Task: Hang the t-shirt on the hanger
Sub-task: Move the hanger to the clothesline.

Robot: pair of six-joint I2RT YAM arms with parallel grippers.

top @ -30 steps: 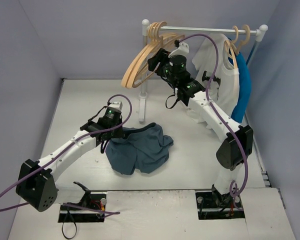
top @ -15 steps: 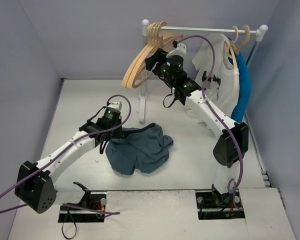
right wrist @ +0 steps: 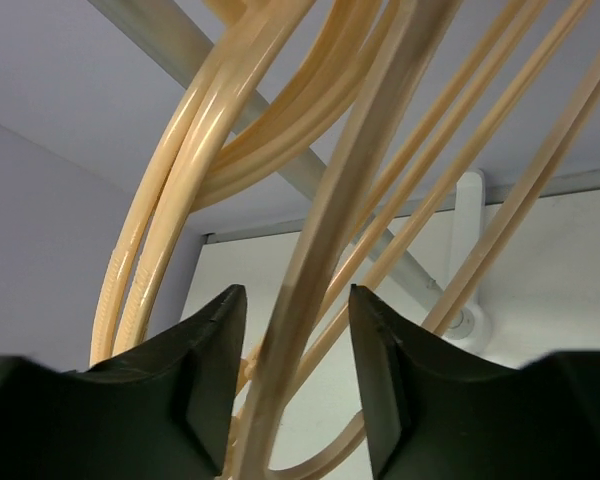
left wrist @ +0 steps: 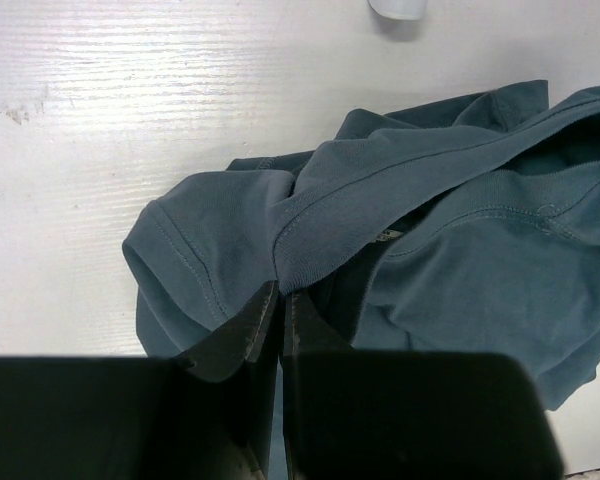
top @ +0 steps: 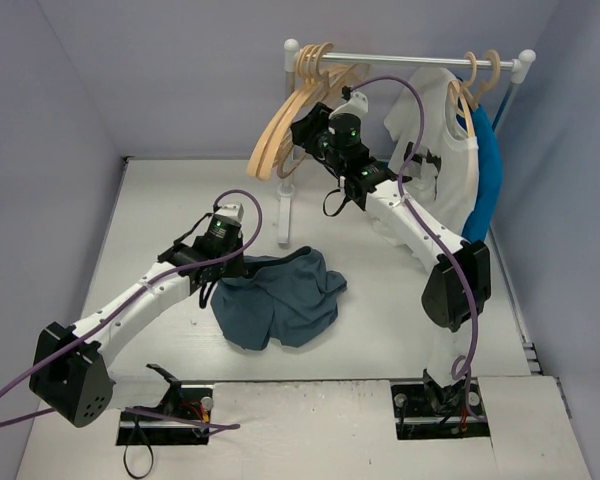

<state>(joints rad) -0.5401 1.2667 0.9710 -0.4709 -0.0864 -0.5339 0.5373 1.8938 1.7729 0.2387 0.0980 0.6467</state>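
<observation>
Straddling one arm of the hanger (right wrist: 373, 130), the right gripper (right wrist: 296, 292) has its jaws apart, with a slim gap showing on either side of the wood, so nothing is gripped yet. Over the last second this arm has pushed a little farther left into the bunch of wooden hangers at the left end of the rail (top: 410, 60), nudging them slightly. I judge it is lining up to close on one and lift it off.

The left gripper (left wrist: 280, 295) has not moved. Its jaws are together on a fold of the t-shirt (left wrist: 460, 270), near the collar seam. The garment lies crumpled on the table (top: 160, 200) near the middle, well apart from the hanger.

There are no containers. The rail also carries a white t-shirt (top: 445, 140) and a blue garment (top: 488, 170) at its right end.
</observation>
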